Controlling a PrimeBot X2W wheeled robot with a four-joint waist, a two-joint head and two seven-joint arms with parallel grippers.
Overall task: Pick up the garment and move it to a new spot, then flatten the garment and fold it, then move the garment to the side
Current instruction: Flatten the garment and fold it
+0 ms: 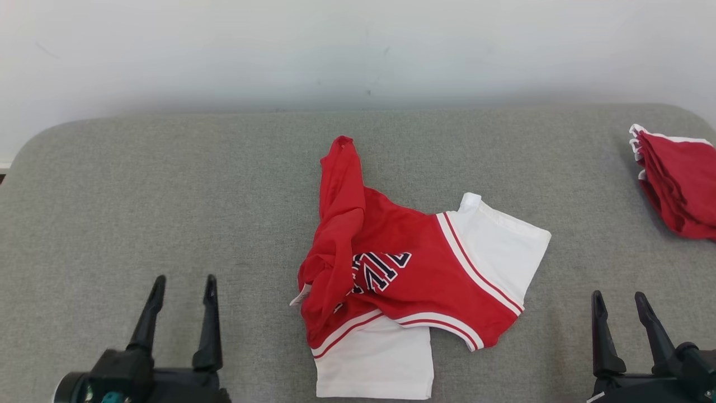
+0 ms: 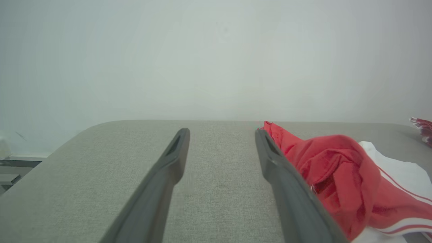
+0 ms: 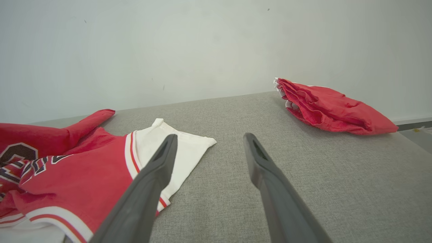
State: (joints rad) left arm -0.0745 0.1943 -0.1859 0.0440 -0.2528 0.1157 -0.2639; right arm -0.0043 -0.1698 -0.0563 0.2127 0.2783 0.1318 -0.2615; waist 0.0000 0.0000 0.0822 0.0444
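Note:
A red and white garment (image 1: pixel 414 274) with dark lettering lies crumpled in the middle of the grey padded table (image 1: pixel 168 196). Its white sleeves spread toward the front and the right, and a red part bunches up on its left. My left gripper (image 1: pixel 184 285) stands open at the lower left, well clear of the cloth, nothing between its fingers. In the left wrist view the garment (image 2: pixel 337 175) lies just right of the open left gripper (image 2: pixel 221 133). My right gripper (image 1: pixel 618 299) is open at the lower right, empty. The right wrist view has the garment (image 3: pixel 84 168) left of the right gripper (image 3: pixel 209 138).
A stack of folded red garments (image 1: pixel 679 179) sits at the table's far right edge, also in the right wrist view as the red stack (image 3: pixel 330 108). A pale wall (image 1: pixel 358 50) rises behind the table. Bare grey surface spreads left of the garment.

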